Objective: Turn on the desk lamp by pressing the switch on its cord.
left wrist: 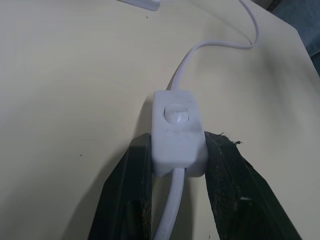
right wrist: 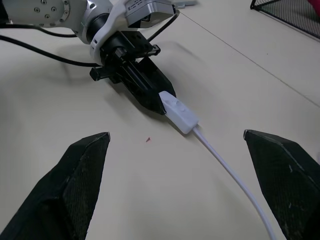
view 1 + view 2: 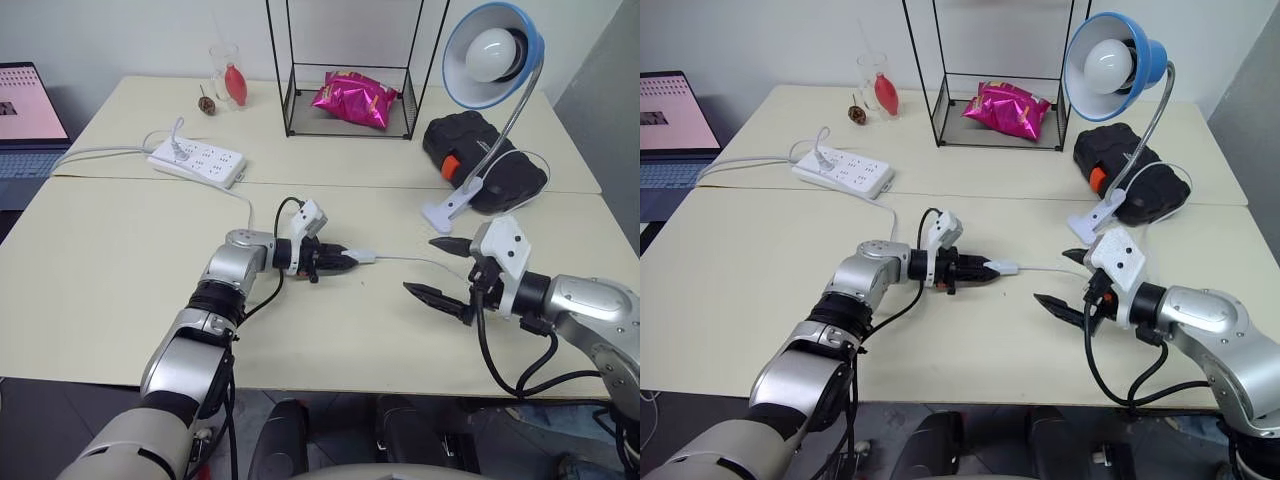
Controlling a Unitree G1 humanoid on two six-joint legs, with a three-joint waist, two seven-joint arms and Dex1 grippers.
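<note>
The desk lamp [image 3: 492, 55], blue-shaded with an unlit white bulb, stands clamped at the table's back right. Its thin white cord [image 3: 415, 261] runs across the tabletop to the small white switch [image 3: 364, 257]. My left gripper [image 3: 348, 261] is shut on the switch, one black finger on each side of its near end [image 1: 176, 131], with the rocker button facing up. My right gripper [image 3: 440, 268] hovers to the right of the switch, open, with the cord [image 2: 227, 172] passing between its fingertips.
A white power strip [image 3: 198, 161] lies at the back left with a laptop [image 3: 30, 110] beyond the table edge. A black wire rack holds a pink snack bag [image 3: 353, 100]. A black case [image 3: 484, 160] sits behind the lamp's clamp. A glass [image 3: 228, 76] stands far back.
</note>
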